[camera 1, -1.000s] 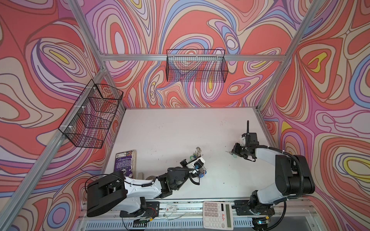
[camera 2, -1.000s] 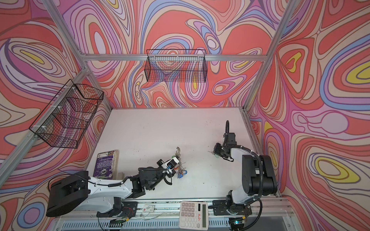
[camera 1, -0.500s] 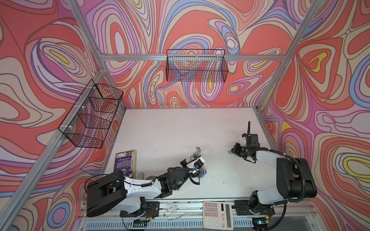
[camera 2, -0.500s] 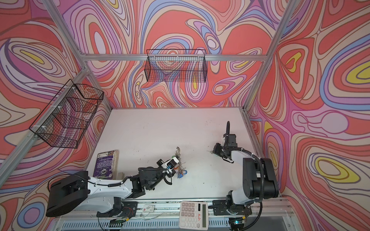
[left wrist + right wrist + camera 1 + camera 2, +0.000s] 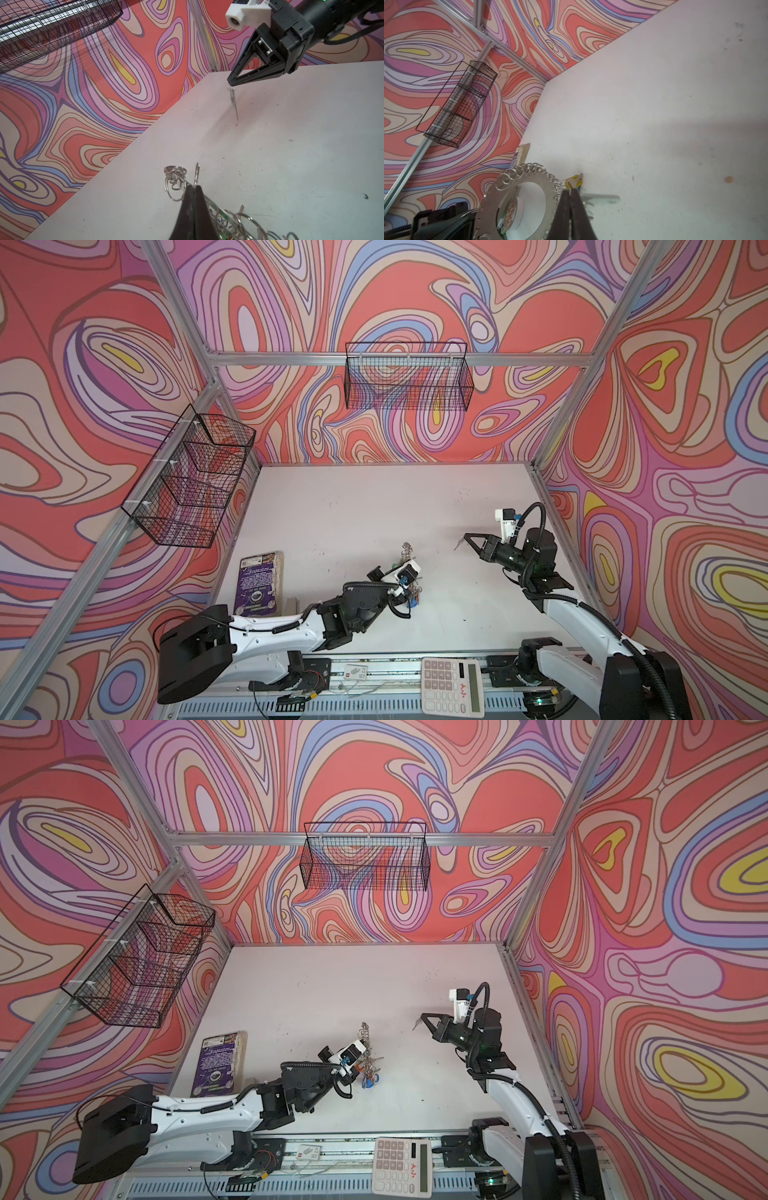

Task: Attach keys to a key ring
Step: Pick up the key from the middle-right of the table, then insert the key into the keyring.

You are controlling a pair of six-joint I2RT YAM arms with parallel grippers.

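The left fingers [image 5: 194, 188] pinch shut on the rim of the key ring [image 5: 490, 201], holding it upright over the tabletop [image 5: 374, 510]. Well apart from the ring, the right fingers [image 5: 232, 82] are closed on the small split ring of a silver key [image 5: 234, 101], which hangs down. Open white tabletop lies between ring and key, and beyond to the swirl-patterned walls [image 5: 291, 427].

Bright, even light casts soft shadows on the table [image 5: 654, 93]; wrist views bow at edges, foreground perhaps blurred
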